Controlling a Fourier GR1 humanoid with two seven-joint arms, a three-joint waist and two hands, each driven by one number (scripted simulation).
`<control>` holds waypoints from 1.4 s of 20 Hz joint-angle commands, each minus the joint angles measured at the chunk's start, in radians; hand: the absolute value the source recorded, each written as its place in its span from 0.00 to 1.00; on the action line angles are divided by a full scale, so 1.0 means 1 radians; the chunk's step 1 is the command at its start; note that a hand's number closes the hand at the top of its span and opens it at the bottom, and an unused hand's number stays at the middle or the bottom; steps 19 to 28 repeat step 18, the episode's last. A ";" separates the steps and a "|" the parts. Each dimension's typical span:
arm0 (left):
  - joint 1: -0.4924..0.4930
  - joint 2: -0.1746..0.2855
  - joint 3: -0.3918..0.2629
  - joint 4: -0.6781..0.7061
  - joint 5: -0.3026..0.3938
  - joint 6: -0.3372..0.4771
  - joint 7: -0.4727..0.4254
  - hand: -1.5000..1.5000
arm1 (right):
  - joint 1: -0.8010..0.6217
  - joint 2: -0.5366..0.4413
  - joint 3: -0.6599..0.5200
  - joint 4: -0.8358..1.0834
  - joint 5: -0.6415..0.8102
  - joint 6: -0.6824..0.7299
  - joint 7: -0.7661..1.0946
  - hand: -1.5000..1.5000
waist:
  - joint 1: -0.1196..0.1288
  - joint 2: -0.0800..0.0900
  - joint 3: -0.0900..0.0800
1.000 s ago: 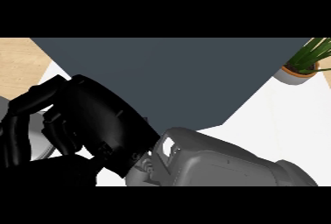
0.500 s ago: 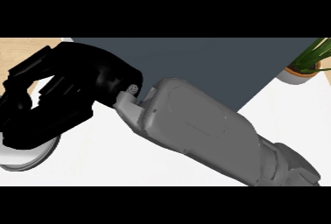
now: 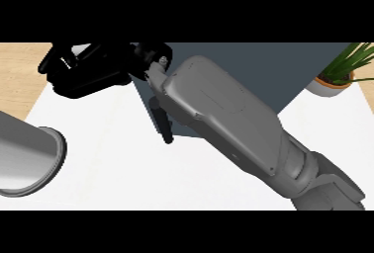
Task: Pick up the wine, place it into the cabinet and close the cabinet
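My right hand is at the upper left, black, with its fingers curled. It hovers over the left edge of the dark slate cabinet. No wine bottle shows anywhere, and I see nothing held between the fingers. The grey right forearm runs from the lower right corner up to the hand and hides much of the cabinet. A black bar handle sticks out from under the forearm, beside the cabinet's left edge. My left hand does not show.
A grey cylinder with a rim comes in from the left edge over the white counter. A potted plant stands at the upper right. Light wood borders the counter at the far left.
The right hand has moved up, and its forearm now stretches across the cabinet. The grey cylinder at the left has come further into view.
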 commanded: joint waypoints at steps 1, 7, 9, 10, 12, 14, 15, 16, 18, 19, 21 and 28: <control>0.011 -0.011 0.012 -0.023 0.001 -0.003 -0.002 0.00 | 0.037 -0.073 -0.069 0.143 0.054 -0.031 -0.124 1.00 | -0.021 0.022 0.017; 0.004 0.001 0.004 -0.042 0.017 -0.037 0.021 0.00 | 0.063 -0.131 -0.075 0.203 0.045 -0.010 -0.180 1.00 | -0.031 0.034 0.017; -0.013 0.013 0.008 -0.044 0.039 -0.027 0.046 0.00 | 0.076 -0.135 -0.064 0.198 0.050 0.001 -0.199 1.00 | -0.052 0.035 0.018; -0.014 0.007 0.008 -0.045 0.033 -0.021 0.041 0.00 | 0.064 -0.134 -0.074 0.203 0.038 -0.011 -0.188 1.00 | -0.052 0.032 0.018; -0.020 -0.002 -0.018 -0.070 0.035 -0.011 0.049 0.00 | 0.068 -0.145 -0.078 0.213 0.036 -0.022 -0.216 1.00 | -0.060 0.040 0.018; -0.032 -0.003 -0.035 -0.068 0.038 -0.006 0.060 0.00 | 0.075 -0.155 -0.077 0.209 0.025 -0.013 -0.231 1.00 | -0.083 0.048 0.018; -0.038 -0.006 -0.036 -0.070 0.042 0.005 0.063 0.00 | 0.073 -0.149 -0.077 0.208 0.017 -0.021 -0.233 1.00 | -0.086 0.044 0.018; -0.032 -0.007 -0.048 -0.090 0.041 -0.009 0.065 0.00 | 0.064 -0.164 -0.074 0.215 0.011 -0.011 -0.225 1.00 | -0.076 0.040 0.018; -0.047 -0.013 -0.058 -0.092 0.041 0.014 0.070 0.00 | 0.072 -0.155 -0.054 0.222 0.009 -0.008 -0.236 1.00 | -0.089 0.046 0.018; -0.047 -0.013 -0.058 -0.092 0.041 0.014 0.070 0.00 | 0.072 -0.155 -0.054 0.222 0.009 -0.008 -0.236 1.00 | -0.089 0.046 0.018; -0.047 -0.013 -0.058 -0.092 0.041 0.014 0.070 0.00 | 0.072 -0.155 -0.054 0.222 0.009 -0.008 -0.236 1.00 | -0.089 0.046 0.018; -0.047 -0.013 -0.058 -0.092 0.041 0.014 0.070 0.00 | 0.072 -0.155 -0.054 0.222 0.009 -0.008 -0.236 1.00 | -0.089 0.046 0.018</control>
